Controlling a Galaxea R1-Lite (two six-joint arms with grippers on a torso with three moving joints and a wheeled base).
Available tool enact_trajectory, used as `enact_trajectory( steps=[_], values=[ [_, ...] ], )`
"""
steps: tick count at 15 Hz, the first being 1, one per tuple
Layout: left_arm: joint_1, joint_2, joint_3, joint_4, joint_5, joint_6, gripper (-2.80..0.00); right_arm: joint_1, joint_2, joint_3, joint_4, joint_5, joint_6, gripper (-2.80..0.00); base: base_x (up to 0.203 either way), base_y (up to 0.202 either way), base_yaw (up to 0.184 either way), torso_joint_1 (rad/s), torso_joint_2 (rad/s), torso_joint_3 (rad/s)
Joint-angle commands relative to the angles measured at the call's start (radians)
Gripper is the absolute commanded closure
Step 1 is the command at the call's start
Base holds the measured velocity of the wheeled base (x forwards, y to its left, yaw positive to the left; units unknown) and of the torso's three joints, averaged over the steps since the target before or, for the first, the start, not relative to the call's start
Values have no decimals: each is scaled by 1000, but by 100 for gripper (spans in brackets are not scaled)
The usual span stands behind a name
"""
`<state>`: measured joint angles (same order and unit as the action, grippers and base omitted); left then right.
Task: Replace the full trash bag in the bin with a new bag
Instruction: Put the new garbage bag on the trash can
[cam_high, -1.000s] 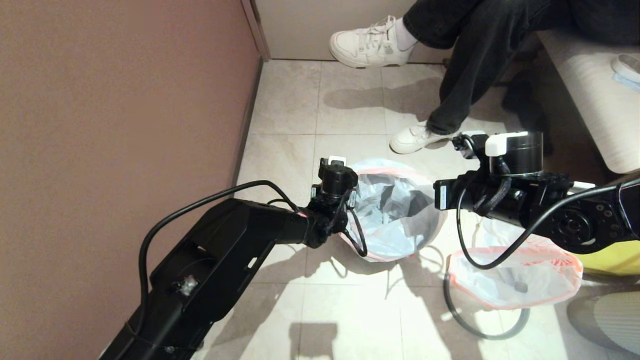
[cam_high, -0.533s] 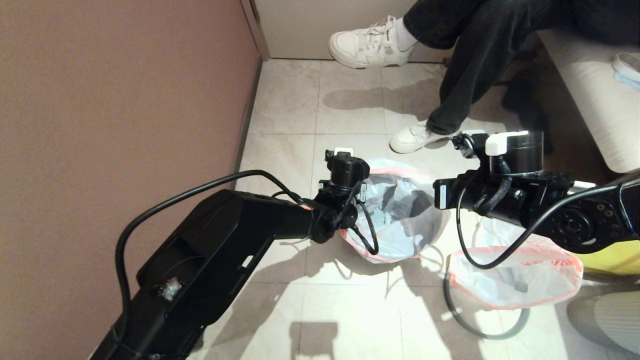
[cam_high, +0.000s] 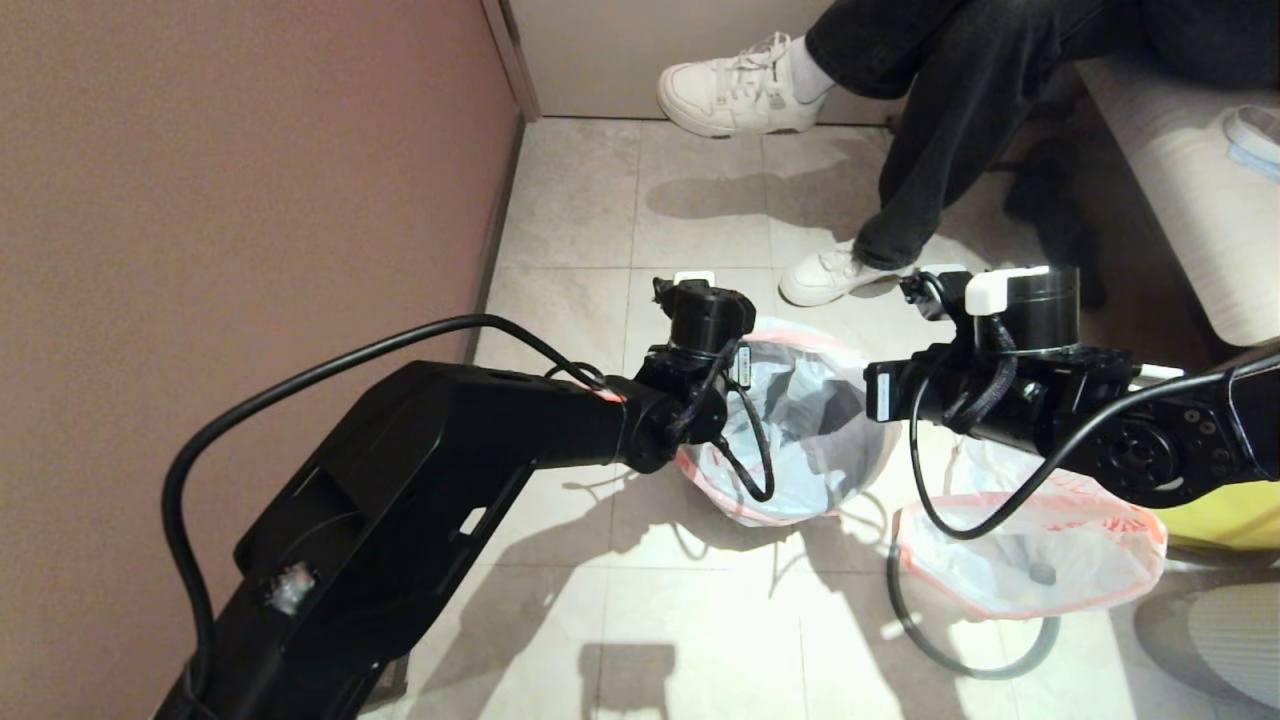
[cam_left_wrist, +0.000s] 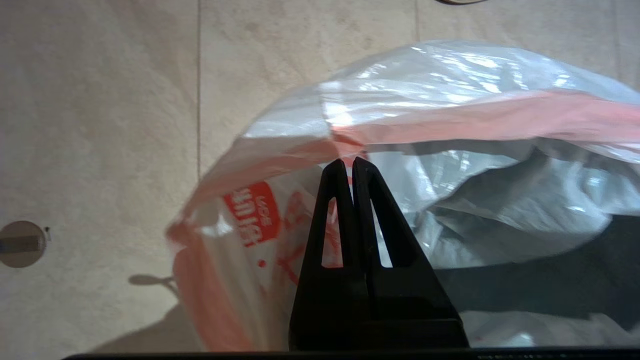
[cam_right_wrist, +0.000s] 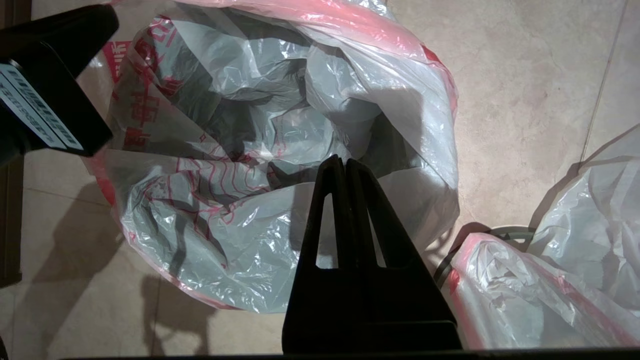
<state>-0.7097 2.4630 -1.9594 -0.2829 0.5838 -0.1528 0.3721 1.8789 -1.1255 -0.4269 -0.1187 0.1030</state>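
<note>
New bag sits draped over the bin, its pink-red edge folded over the rim. My left gripper hangs over the bag's edge on the side away from the full trash bag, fingers pressed together; whether they pinch film I cannot tell. My right gripper hovers over the bin's mouth, closed, empty.
</note>
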Motion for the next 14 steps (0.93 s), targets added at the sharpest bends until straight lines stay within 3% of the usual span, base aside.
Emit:
enact_trajectory(
  steps=[1, 4, 7, 8, 12, 14],
  values=[
    [-22, -10, 1, 0, 3, -11, 0, 1, 4, -2, -3, -1, 1, 0, 0, 0, 0, 0, 0, 0],
    [-61, -7, 5, 33, -28, -62, 0, -4, -7, -6, -10, -6, 1, 0, 0, 0, 0, 0, 0, 0],
    [-98, -15, 4, 80, -56, -69, 0, -30, -75, -5, -20, -13, 4, 0, 0, 0, 0, 0, 0, 0],
    [-112, -15, 0, 116, -99, -62, 0, -34, -95, -5, -20, -11, 5, 0, 0, 0, 0, 0, 0, 0],
    [-105, 26, -9, 150, -353, 79, 0, -35, -161, 24, -24, 27, 3, 0, 0, 0, 0, 0, 0, 0],
    [-89, 94, -17, 137, -368, 197, 0, -46, -196, 26, -24, 38, 7, 0, 0, 0, 0, 0, 0, 0]
  ],
)
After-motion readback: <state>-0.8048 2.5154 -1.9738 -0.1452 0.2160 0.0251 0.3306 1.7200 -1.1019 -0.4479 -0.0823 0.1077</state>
